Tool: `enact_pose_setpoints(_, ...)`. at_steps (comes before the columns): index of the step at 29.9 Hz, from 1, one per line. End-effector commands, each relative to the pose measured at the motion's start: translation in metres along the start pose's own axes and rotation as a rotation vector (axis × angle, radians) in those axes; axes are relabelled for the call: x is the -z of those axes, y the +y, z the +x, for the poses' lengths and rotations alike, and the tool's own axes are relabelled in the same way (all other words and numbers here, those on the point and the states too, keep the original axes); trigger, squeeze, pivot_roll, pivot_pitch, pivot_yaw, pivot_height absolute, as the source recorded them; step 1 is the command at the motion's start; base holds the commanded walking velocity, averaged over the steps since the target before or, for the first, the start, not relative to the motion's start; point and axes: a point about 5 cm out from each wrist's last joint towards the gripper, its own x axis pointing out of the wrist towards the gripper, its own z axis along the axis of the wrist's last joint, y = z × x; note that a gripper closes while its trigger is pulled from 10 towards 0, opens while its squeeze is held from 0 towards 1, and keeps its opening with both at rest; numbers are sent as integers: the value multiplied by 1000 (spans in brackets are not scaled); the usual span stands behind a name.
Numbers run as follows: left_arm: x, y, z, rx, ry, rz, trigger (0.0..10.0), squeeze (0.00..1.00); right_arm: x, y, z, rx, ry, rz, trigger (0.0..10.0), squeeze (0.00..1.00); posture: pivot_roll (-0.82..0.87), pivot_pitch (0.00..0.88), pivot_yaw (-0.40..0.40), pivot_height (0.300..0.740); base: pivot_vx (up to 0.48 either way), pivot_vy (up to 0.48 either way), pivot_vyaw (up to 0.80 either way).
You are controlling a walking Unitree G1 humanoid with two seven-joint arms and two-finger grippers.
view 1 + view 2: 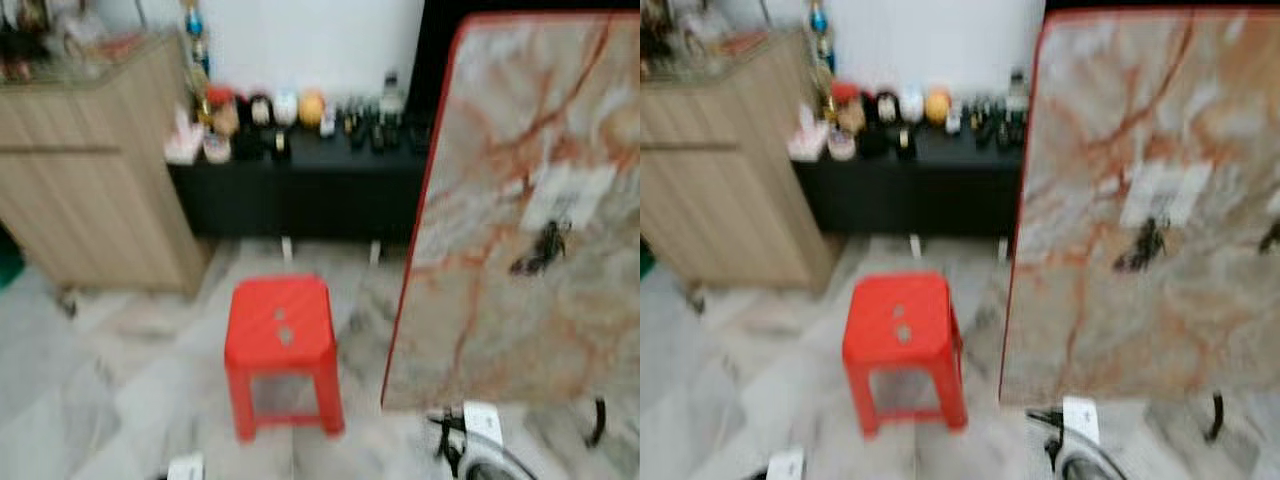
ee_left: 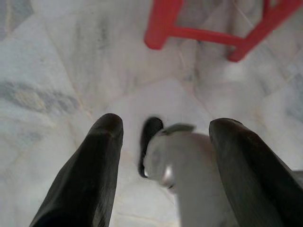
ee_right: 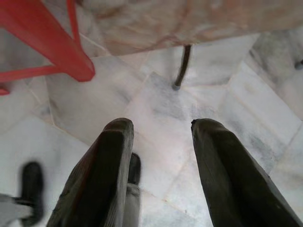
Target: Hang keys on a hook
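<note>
Left claw [image 2: 163,165]: we see it hanging low over the marble floor [image 2: 57,71], its two black fingers [image 2: 90,175] spread apart and empty; part of the robot's own silver body lies between them in the wrist view.
Right claw [image 3: 161,165]: we see it also low over the floor, fingers [image 3: 227,179] parted, nothing gripped.
Floor: pale grey-white marble tiles; a small white block [image 1: 186,467] sits at the near edge of the head view.
Stool [image 1: 281,340]: red plastic, four legs, one small hole in the seat; it stands on the floor just left of the bench, ahead of us.
Bench [image 1: 520,220]: marbled top with rust-coloured veins and a red rim, on the right; one dark leg [image 3: 182,66] shows beneath it.
Keys [image 1: 540,250]: we take the small metal thing lying on the stool's seat to be the keys; blur prevents more detail.
Wooden cabinet [image 1: 90,170]: far left, cluttered top.
Black low shelf [image 1: 300,185]: against the far white wall, a row of small bottles and jars on it.
</note>
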Motion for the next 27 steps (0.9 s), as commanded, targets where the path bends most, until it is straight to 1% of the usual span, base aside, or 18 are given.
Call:
enact_pose_setpoints(1,6,7,-2,-19,26,11,10000,0,-3,9,0,-21,-6,0,10000,0,70,0,-30,740,0,480,0)
enact_pose_setpoints(12,5,8,-2,-23,18,3,10000,0,-3,9,0,-24,-6,5,10000,0,76,0,-34,740,0,472,0)
enact_pose_setpoints(17,4,8,-2,-21,13,14,10000,0,-3,9,0,-24,-5,0,10000,0,78,0,-35,740,0,0,0)
enact_pose_setpoints(21,3,8,-2,-18,-1,0,10000,0,-2,10,0,-27,-5,0,10000,0,78,0,-35,740,0,0,0)
enact_pose_setpoints(27,4,7,-2,-16,3,2,10000,0,-2,10,0,-28,-5,-2,10000,0,79,0,-37,740,0,0,0)
